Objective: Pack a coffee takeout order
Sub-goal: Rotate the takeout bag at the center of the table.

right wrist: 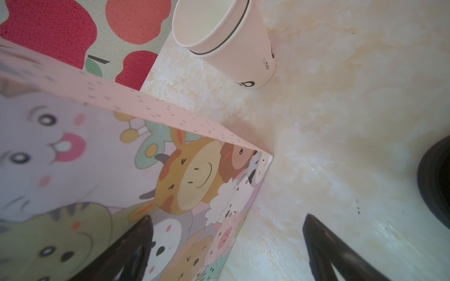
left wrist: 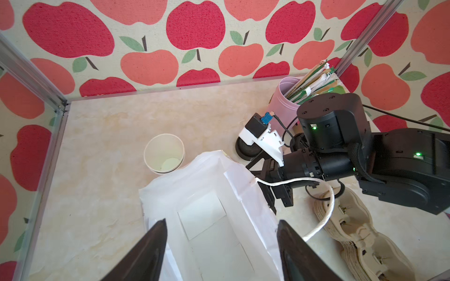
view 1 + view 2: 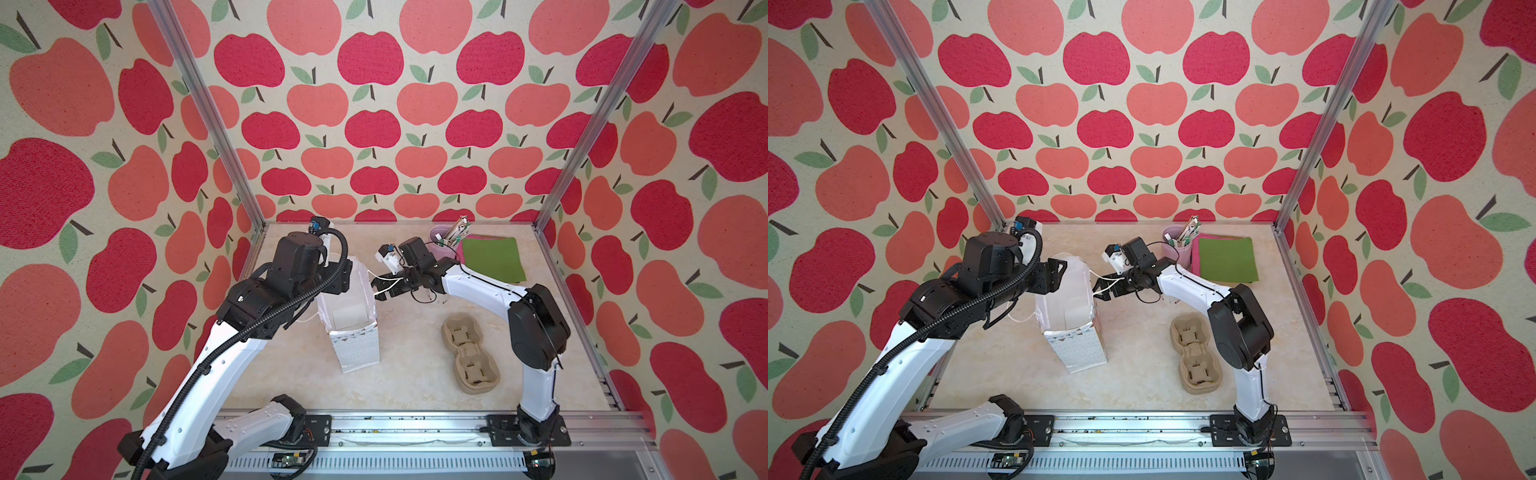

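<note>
Everywhere, apple-print woven walls (image 3: 374, 124) box my marbled cream counter (image 3: 415, 382). My left end effector (image 2: 221, 221) and right end effector (image 1: 227, 216) hang released.

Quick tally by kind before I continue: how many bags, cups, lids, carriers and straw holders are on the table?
Paper bag: 1
Paper cup: 1 (possibly two nested)
Black lid: 1
Pulp carrier: 1 stack of several (edge looks layered)
Pink straw holder: 1
Total: 5, counting the stack as one
</note>
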Controlling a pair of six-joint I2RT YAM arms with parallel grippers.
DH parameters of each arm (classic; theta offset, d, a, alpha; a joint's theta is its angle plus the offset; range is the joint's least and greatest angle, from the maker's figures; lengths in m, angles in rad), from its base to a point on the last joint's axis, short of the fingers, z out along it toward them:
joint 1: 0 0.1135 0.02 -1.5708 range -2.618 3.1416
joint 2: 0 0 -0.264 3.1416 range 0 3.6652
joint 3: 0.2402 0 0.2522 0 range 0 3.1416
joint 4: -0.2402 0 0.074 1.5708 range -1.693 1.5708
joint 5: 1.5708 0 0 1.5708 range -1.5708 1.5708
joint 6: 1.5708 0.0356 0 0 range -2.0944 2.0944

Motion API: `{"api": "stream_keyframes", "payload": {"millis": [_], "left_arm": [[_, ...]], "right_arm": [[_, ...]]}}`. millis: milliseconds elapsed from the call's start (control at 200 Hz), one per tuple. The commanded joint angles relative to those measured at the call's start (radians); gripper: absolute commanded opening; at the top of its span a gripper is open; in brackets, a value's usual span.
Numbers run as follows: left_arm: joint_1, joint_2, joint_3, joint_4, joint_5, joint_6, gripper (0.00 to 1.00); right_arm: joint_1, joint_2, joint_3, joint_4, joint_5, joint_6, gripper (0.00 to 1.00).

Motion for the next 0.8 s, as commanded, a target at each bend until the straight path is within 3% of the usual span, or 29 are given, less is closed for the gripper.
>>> {"api": "stream_keyframes", "payload": {"millis": [0, 255, 420, 795], "left_arm": [[0.09, 0.01, 0.017, -0.088, 0.115, 0.083, 0.75], [0.24, 0.088, 0.033, -0.16, 0.125, 0.192, 0.77], [0.298, 0.146, 0.04, -0.154, 0.191, 0.274, 0.75], [0.37, 0.251, 0.05, -0.098, 0.206, 0.414, 0.65]], "right_arm": [[0.013, 0.052, 0.073, -0.054, -0.075, -0.017, 0.97], [0.041, 0.098, 0.155, -0.11, -0.078, -0.065, 0.97], [0.04, 0.087, 0.177, -0.193, 0.014, -0.141, 0.99], [0.021, -0.043, 0.11, -0.268, 0.26, -0.271, 0.99]]}}
